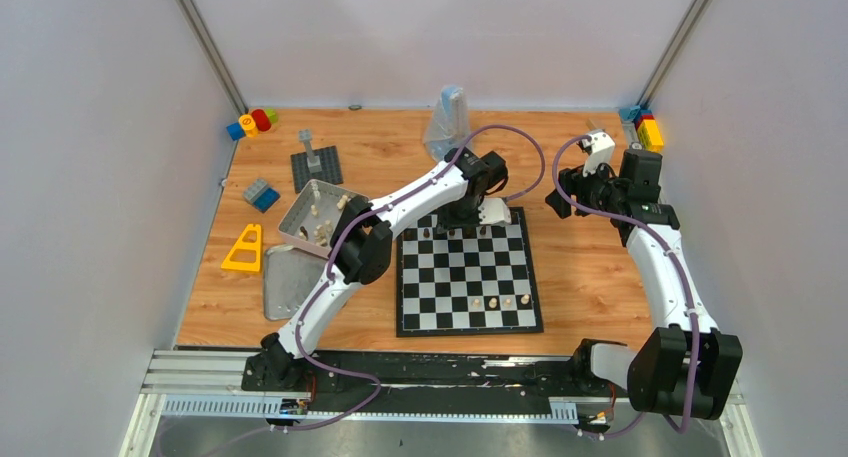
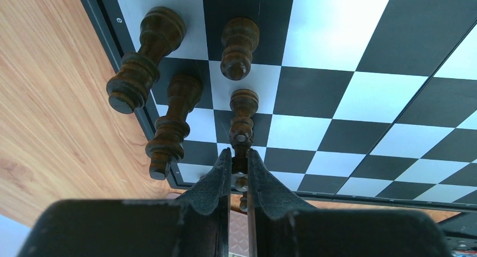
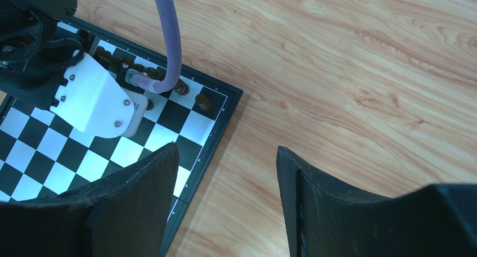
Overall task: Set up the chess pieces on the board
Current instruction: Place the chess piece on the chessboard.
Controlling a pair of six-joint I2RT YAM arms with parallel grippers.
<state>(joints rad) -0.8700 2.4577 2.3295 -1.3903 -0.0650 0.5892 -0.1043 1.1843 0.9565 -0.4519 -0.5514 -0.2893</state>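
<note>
The board (image 1: 462, 277) lies in the middle of the table. Several dark chess pieces (image 1: 427, 234) are along its far edge, and four cream ones (image 1: 507, 301) stand near its front edge. My left gripper (image 1: 466, 220) hangs over the far edge, shut on a slim dark piece (image 2: 243, 113) that rests on the board (image 2: 337, 99). Close to it are other dark pieces (image 2: 169, 127). My right gripper (image 3: 225, 150) is open and holds nothing, above bare wood just right of the board's far right corner (image 3: 208, 127).
A silver tin (image 1: 300, 209) with cream pieces sits left of the board, its lid (image 1: 285, 282) in front of it. A yellow triangle (image 1: 244, 249), grey studded plate (image 1: 316, 164), toy bricks (image 1: 252, 123) and a plastic bag (image 1: 447, 117) lie around the far side.
</note>
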